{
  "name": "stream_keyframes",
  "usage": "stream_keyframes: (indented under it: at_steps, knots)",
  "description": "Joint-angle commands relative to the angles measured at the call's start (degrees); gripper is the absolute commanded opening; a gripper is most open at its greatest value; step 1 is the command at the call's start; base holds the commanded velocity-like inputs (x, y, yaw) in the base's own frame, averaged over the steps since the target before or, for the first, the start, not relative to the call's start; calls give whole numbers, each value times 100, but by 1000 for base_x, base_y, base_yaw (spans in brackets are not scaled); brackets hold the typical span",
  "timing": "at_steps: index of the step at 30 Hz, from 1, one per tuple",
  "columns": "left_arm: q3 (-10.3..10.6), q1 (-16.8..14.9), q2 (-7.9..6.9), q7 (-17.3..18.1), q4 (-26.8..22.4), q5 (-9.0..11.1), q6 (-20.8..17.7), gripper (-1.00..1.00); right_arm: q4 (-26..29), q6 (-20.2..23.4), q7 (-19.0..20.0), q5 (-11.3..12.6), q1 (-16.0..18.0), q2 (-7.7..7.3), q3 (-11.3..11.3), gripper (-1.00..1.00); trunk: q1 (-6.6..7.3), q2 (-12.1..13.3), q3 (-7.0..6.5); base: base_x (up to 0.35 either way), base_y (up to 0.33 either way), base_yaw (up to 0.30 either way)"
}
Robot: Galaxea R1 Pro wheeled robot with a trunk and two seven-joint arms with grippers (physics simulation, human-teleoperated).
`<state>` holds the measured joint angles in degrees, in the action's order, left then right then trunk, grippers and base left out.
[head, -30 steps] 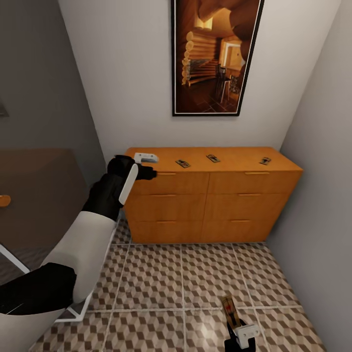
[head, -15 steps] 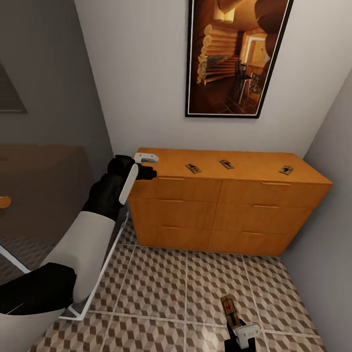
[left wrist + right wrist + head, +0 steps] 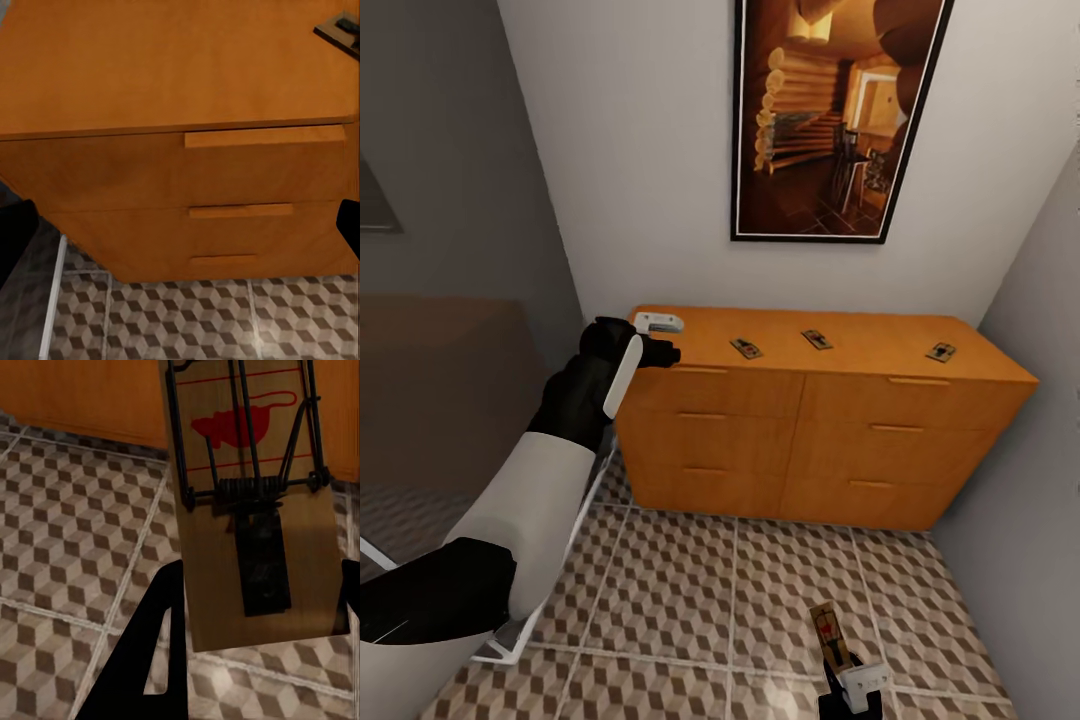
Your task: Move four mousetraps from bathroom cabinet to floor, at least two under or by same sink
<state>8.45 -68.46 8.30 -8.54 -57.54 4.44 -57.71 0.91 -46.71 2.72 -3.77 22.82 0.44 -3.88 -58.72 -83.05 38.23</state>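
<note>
1. Right gripper (image 3: pixel 850 690) is low in the head view, and it looks clamped on one mousetrap (image 3: pixel 251 502). In the right wrist view the tan board with its red mark and wire spring sticks out from between the dark fingers (image 3: pixel 161 622), hanging above the tiles and not touching them.

2. Left gripper (image 3: pixel 660 340) sits at the near left corner of the cabinet (image 3: pixel 810 420), level with the top edge. From its wrist view the dark fingers (image 3: pixel 15 240) are way out at both sides, so it reads as spread wide with nothing in it.

3. Three more traps lie on the cabinet top: one nearest the left gripper (image 3: pixel 745 348), one in the middle (image 3: pixel 817 339), one toward the right end (image 3: pixel 940 351). They're well apart from each other.

4. My read: the held trap still needs to go down on the bathroom floor (image 3: pixel 690 600). I'd lower it flat until the board rests on a tile, then let go, so it doesn't flip or skid.

5. No sink visible here, so I'd be careful about dropping this one by the cabinet. Two traps have to end up under or right beside the sink, so probably turn toward it first.

6. For the left arm, the nearest trap is the obvious next grab. It's thin and flat, so pinch across the board's edges from above.
</note>
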Motion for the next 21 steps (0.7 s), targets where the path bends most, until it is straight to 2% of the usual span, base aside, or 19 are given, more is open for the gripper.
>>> stream_keyframes:
  at_steps: [1,15,21]
  knots:
    - [7,-6,1,-51,-3,48,-21,100,-4,-14,0,25,3,0,-34,-100,-1,-3,5,143,-245,0]
    - [8,-4,1,-52,0,46,-21,100,-4,-14,0,21,3,0,-34,-100,-1,-3,5,163,-258,0]
    - [8,-3,0,-52,-10,46,-21,100,-4,-14,0,22,3,0,-34,-100,-1,-3,5,78,-97,0]
